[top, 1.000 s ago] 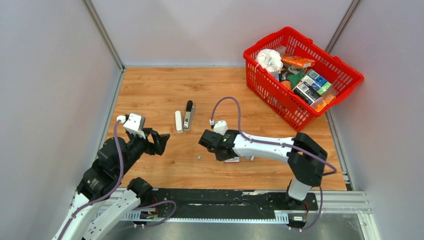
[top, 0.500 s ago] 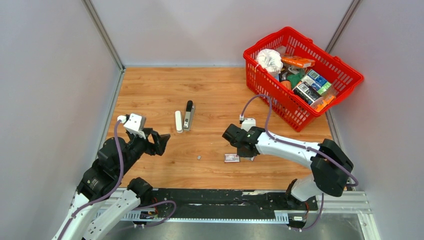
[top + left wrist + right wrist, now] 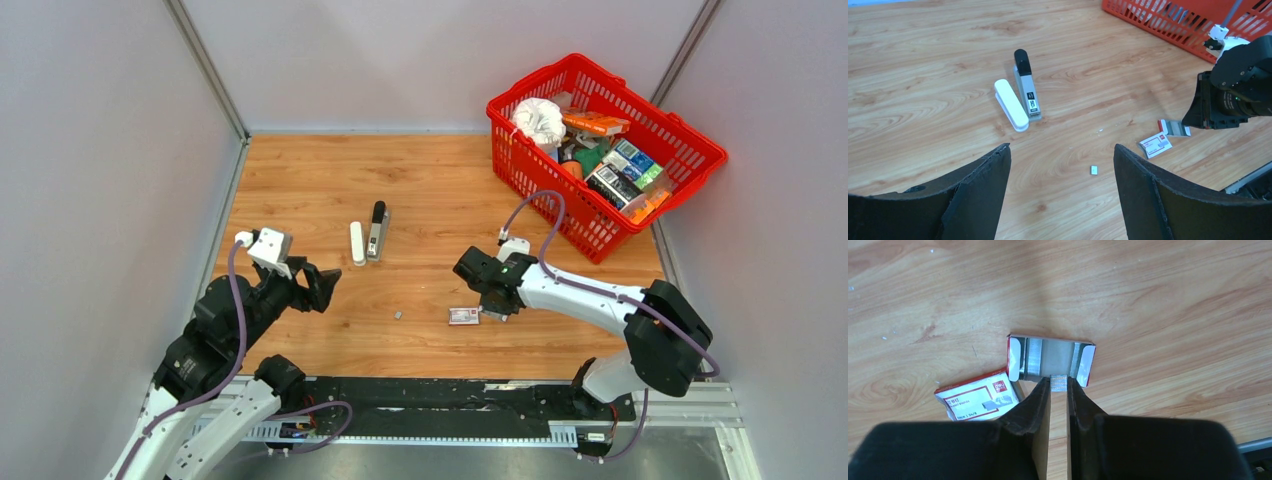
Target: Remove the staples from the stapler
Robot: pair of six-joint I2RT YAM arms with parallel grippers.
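My left gripper (image 3: 1062, 150) hangs over the table (image 3: 300, 180) with its fingers spread wide, holding nothing. Ahead of it the stapler (image 3: 1026, 92) lies with a separate white object beside it. To its right a loose staple bit (image 3: 1094, 170) sits on the wood. Next comes the flat red-and-white box sleeve (image 3: 977, 401), then its open tray (image 3: 1050, 359) with silver staples (image 3: 1033, 360) inside. My right gripper (image 3: 1059, 386) pinches a short strip of staples (image 3: 1059, 382) at the tray's near edge. Far right, the red basket (image 3: 540, 180) holds packets and cartons.
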